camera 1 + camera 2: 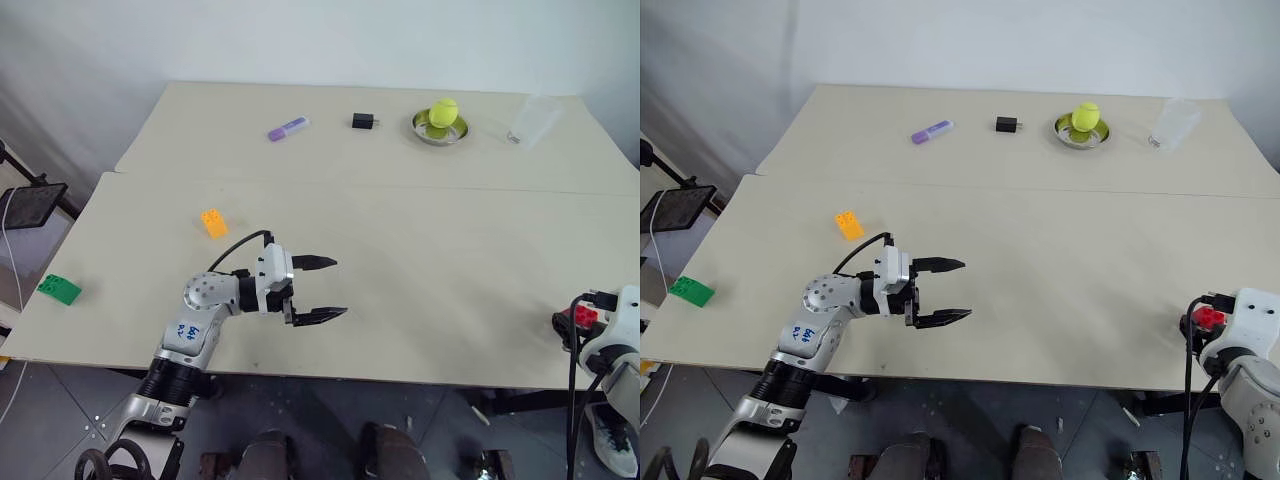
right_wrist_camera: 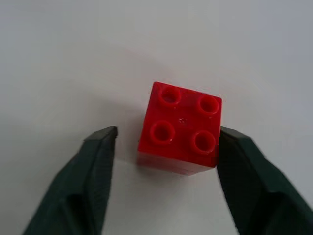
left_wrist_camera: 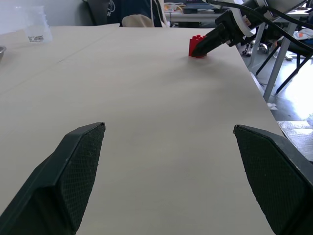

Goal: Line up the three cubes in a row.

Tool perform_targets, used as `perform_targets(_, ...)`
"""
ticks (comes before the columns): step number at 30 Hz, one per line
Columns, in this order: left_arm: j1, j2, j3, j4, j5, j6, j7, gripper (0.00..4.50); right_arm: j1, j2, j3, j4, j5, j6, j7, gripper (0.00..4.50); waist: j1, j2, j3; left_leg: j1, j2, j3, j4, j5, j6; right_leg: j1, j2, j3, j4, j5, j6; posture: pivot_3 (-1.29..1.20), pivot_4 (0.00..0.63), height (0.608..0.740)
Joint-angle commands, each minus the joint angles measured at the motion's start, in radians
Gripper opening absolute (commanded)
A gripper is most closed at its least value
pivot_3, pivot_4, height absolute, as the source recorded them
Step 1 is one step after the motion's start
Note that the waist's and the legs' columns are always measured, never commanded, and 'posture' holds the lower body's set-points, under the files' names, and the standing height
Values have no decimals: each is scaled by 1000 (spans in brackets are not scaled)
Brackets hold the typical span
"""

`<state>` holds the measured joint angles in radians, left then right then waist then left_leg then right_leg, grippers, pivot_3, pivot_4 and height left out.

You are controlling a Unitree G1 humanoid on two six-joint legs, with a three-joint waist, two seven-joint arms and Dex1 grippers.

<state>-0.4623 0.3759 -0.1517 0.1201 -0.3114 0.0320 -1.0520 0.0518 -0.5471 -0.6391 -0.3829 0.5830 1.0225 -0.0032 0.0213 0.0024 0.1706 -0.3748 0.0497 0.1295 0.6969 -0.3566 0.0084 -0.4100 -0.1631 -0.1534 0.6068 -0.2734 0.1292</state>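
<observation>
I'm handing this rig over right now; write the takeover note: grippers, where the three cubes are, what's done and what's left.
Left gripper: open, holding nothing, over the bare middle of the table.
Right gripper: fingers either side of the red cube at the table's near right edge; one touches, the other shows a gap, so no firm grip.
Orange-yellow cube: left of centre.
Green cube: near the left edge.
Done: no cubes lined up.
Left: finish gripping red, then bring all three into one row.

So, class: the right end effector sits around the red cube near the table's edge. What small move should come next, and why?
Probably finish closing the right end effector. Its fingers flank the red cube, one touching, the other with a gap, and the cube rests on the table.
</observation>
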Motion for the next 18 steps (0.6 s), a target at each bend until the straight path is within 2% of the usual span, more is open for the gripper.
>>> perform_targets(1, -4, 13, 27, -30, 1, -16, 12, 4500, -29, -79, 64, -46, 4, -56, 131, 1627, -2, 0, 0, 0, 0, 0, 0, 0, 0, 0, 0, 0, 0, 0, 0, 0, 150, 740)
perform_targets(2, 5, 20, 32, -37, 2, -12, 17, 4500, -53, -114, 110, -48, 21, -67, 208, 1491, -10, 0, 0, 0, 0, 0, 0, 0, 0, 0, 0, 0, 0, 0, 0, 0, 150, 740)
perform_targets(7, 48, 50, 53, -69, 2, 2, 43, 4500, -251, -205, 300, 24, 100, -131, 541, 1494, -29, 0, 0, 2, 1, -3, -2, 0, 0, -1, 0, 1, 0, 0, 0, 0, 150, 740)
perform_targets(9, 113, 80, 83, -117, -6, 23, 66, 4500, -397, -286, 576, 108, -50, -369, 887, 1494, -37, 0, 0, 2, 1, -6, -3, 0, 0, 0, 0, 1, 0, 0, 0, 0, 150, 740)
perform_targets(10, 141, 92, 96, -139, -12, 34, 74, 4500, -459, -306, 683, 166, -122, -465, 1000, 1494, -47, 0, 1, 3, 1, -5, -3, 0, 0, 0, 1, 2, 0, 0, 0, 0, 150, 740)
perform_targets(11, 167, 103, 108, -160, -17, 46, 83, 4500, -522, -298, 761, 242, -189, -559, 1065, 1494, -50, 0, 1, 3, 1, -6, -4, 0, 0, 0, 1, 2, 0, 0, 0, 0, 150, 740)
perform_targets(12, 201, 117, 127, -186, -30, 58, 89, 4500, -605, -255, 822, 349, -254, -625, 1071, 1494, -50, -1, 1, 4, 1, -6, -5, 0, 0, 0, 1, 1, 0, 0, 0, 0, 150, 740)
perform_targets(14, 271, 139, 172, -239, -53, 85, 111, 4500, -722, -186, 913, 508, -323, -735, 1153, 1494, -50, -3, 2, 3, 1, -5, -5, 1, -1, 0, 0, -1, 0, 0, 1, 0, 150, 740)
perform_targets(18, 387, 164, 255, -331, -79, 119, 164, 4500, -852, -89, 994, 750, -414, -902, 1266, 1494, -45, -2, 3, 0, 0, -5, -3, 1, -1, 0, -1, -5, 1, 1, 2, 0, 150, 740)
